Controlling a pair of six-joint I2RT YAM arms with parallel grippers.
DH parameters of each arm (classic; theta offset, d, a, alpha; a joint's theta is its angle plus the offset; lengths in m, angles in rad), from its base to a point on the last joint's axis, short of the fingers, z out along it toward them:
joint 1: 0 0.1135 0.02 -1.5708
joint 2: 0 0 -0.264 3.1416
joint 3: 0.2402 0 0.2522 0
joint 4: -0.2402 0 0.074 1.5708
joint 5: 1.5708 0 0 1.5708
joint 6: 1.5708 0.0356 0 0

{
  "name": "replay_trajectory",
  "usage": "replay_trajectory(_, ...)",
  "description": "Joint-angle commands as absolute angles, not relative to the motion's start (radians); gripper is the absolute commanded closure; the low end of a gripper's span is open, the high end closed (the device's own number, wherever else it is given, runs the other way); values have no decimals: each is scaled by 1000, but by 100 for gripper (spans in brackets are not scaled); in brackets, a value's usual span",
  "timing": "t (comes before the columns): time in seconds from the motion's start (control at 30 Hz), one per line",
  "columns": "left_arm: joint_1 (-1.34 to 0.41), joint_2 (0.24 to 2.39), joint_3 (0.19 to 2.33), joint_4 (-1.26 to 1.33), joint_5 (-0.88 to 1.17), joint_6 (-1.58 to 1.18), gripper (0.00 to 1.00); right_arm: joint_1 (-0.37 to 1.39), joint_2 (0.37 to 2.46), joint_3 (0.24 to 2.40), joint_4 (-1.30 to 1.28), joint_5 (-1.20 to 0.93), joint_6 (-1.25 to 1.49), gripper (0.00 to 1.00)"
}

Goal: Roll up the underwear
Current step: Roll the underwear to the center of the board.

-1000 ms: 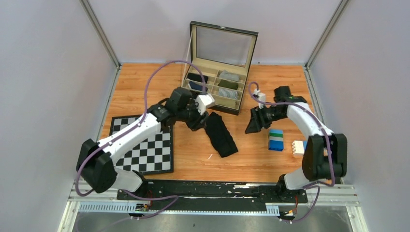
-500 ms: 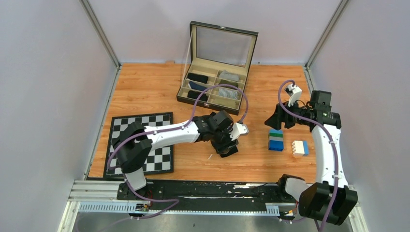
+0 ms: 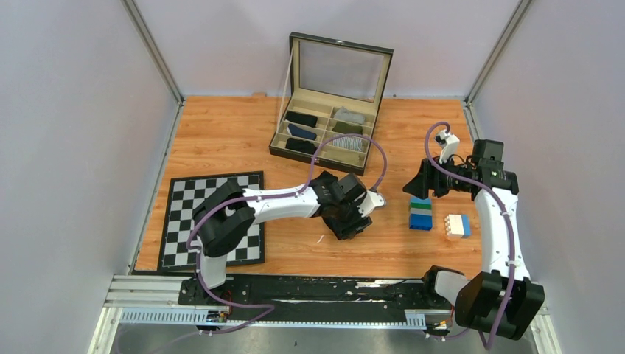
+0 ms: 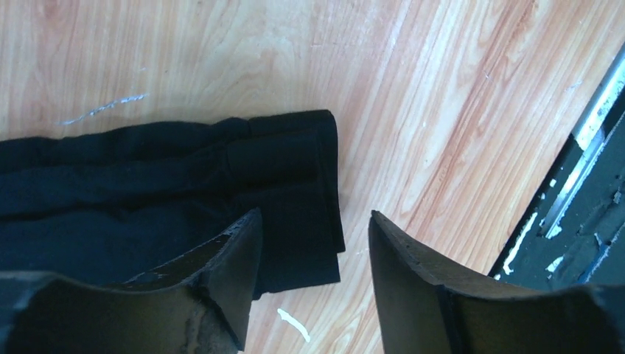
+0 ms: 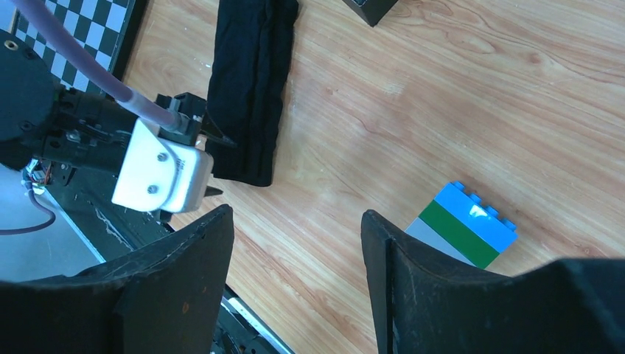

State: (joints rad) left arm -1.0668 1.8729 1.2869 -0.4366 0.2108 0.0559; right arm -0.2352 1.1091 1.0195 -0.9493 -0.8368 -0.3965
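Observation:
The underwear (image 4: 184, 177) is a plain black strip folded lengthwise, lying flat on the wooden table. In the right wrist view the underwear (image 5: 250, 81) runs from the top edge down to the left arm's head. My left gripper (image 4: 313, 221) is open just above the strip's near end. One fingertip (image 4: 247, 228) is over the cloth and the other over bare wood. In the top view my left gripper (image 3: 352, 226) hides most of the garment. My right gripper (image 3: 410, 184) hovers open to the right, holding nothing.
An open compartment box (image 3: 329, 136) with rolled garments stands at the back. A chessboard (image 3: 214, 221) lies front left. A blue-green-grey block stack (image 3: 421, 214) and a white-blue block (image 3: 457, 225) sit right of the strip. The black base rail (image 4: 589, 192) runs close by.
My left arm swung from the strip's far end to its near end and now covers it from above. My right arm pulled back to the right. Both grippers opened a little wider.

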Motion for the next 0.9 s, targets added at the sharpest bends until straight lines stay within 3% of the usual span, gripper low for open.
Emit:
replay_trajectory(0.0, -1094, 1921, 1369, -465, 201, 48, 32, -244, 1116, 1026, -915, -874, -389, 36)
replay_trajectory(0.13, -1138, 1954, 1400, -513, 84, 89, 29, -248, 1128, 1047, -926, -873, -396, 37)
replay_trajectory(0.3, -1187, 1995, 1426, -574, -51, 157, 38, -253, 1135, 1078, -927, -867, -395, 37)
replay_trajectory(0.47, -1195, 2022, 1424, -614, -61, 215, 56, -260, 1142, 1104, -917, -855, -384, 38)
replay_trajectory(0.63, -1169, 1966, 1401, -630, 121, 274, 72, -266, 1154, 1104, -916, -831, -421, 39)
replay_trajectory(0.87, -963, 1906, 1371, -676, 588, 341, 82, -228, 1108, 990, -900, -922, -711, 39)
